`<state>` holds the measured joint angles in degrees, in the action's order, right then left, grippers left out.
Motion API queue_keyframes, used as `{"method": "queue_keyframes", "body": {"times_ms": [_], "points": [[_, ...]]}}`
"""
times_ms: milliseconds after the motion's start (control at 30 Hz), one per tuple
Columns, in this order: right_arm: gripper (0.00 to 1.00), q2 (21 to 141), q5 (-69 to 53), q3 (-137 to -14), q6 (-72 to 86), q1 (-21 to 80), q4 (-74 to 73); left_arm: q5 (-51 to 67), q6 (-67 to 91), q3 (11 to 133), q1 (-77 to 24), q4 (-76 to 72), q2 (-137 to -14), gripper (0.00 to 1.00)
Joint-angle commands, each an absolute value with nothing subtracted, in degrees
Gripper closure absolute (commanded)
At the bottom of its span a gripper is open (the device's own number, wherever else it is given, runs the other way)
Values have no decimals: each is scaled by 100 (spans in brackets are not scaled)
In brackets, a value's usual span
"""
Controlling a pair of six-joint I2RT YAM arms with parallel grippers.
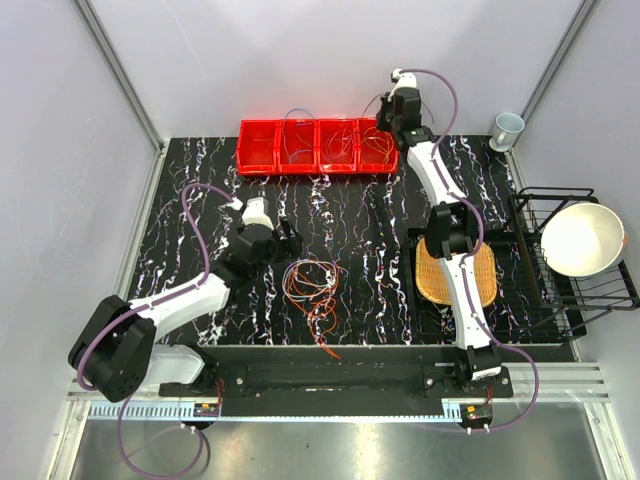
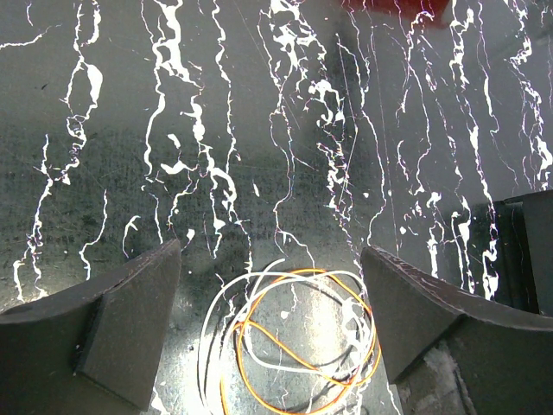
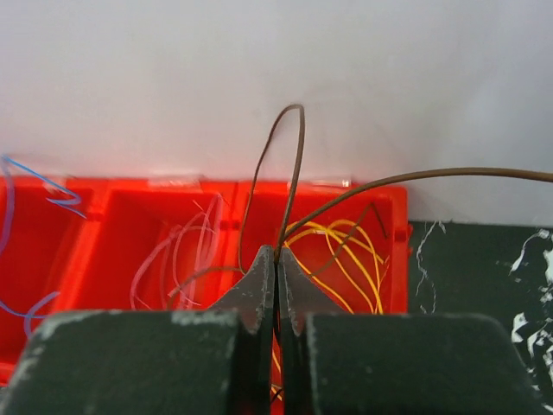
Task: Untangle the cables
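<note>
A loose tangle of orange and red cables lies on the black marbled table, right of my left gripper. In the left wrist view the left gripper is open and empty, and a coil of orange and whitish cables lies on the table between and just below its fingers. My right gripper hangs over the right-most compartment of the red tray. In the right wrist view the right gripper is shut on a thin brown cable that loops upward above yellow cables in that compartment.
The red tray has four compartments holding blue and pale pink wires. An orange wicker basket, a black dish rack with a white bowl, and a cup stand on the right.
</note>
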<state>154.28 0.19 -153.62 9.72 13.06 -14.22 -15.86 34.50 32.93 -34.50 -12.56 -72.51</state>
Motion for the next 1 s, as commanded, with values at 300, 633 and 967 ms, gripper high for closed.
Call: {"method": "queue_keyframes", "body": {"times_ms": [300, 633, 967], "points": [[100, 15952, 343, -15504, 483, 1564, -1819, -1723, 3366, 3498, -3472, -1582, -7225, 12], [96, 15970, 474, -15496, 308, 1670, -1881, -1705, 3375, 3480, -3480, -1591, -7207, 12], [37, 14732, 1203, -14406, 325, 1793, -2021, -1740, 3366, 3481, -3480, -1565, -7207, 12]]}}
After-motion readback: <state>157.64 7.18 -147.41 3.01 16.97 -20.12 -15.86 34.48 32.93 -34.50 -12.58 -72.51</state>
